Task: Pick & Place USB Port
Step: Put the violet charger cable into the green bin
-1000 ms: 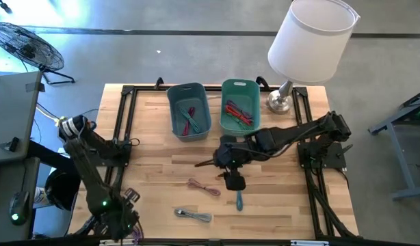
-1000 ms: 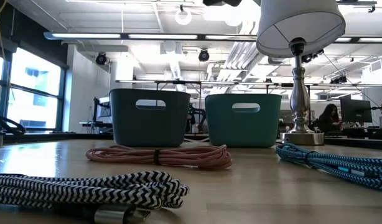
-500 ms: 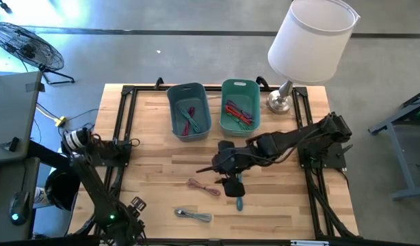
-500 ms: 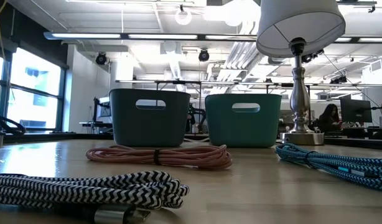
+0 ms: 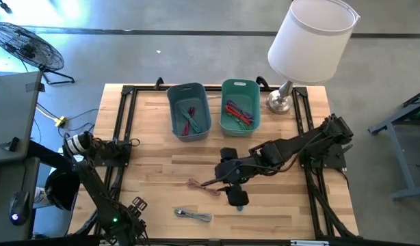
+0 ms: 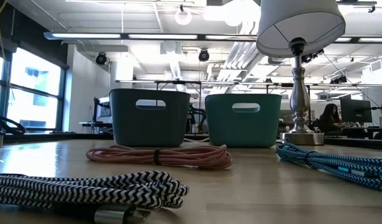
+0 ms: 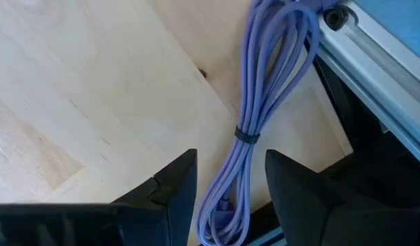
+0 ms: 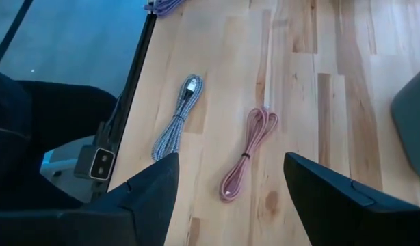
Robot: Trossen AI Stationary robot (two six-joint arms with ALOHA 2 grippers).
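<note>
Grey concrete floor (image 5: 162,55), floor fan (image 5: 22,42), ceiling lights (image 6: 183,16)

Purple cable coil (image 7: 265,102), wooden tabletop (image 7: 94,89), pincer (image 7: 230,188) parted

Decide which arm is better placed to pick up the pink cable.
Probably the right: its open gripper hovers beside the pink cable mid-table, while the left gripper sits at the table's front-left corner.

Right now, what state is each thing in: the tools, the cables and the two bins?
Right tool: open, empty, above the blue cable.
Left tool: open, over the purple cable.
Pink cable: coiled, loose on the table.
Zigzag cable: bundled, on the table.
Left bin: holds cables.
Right bin: holds cables.
</note>
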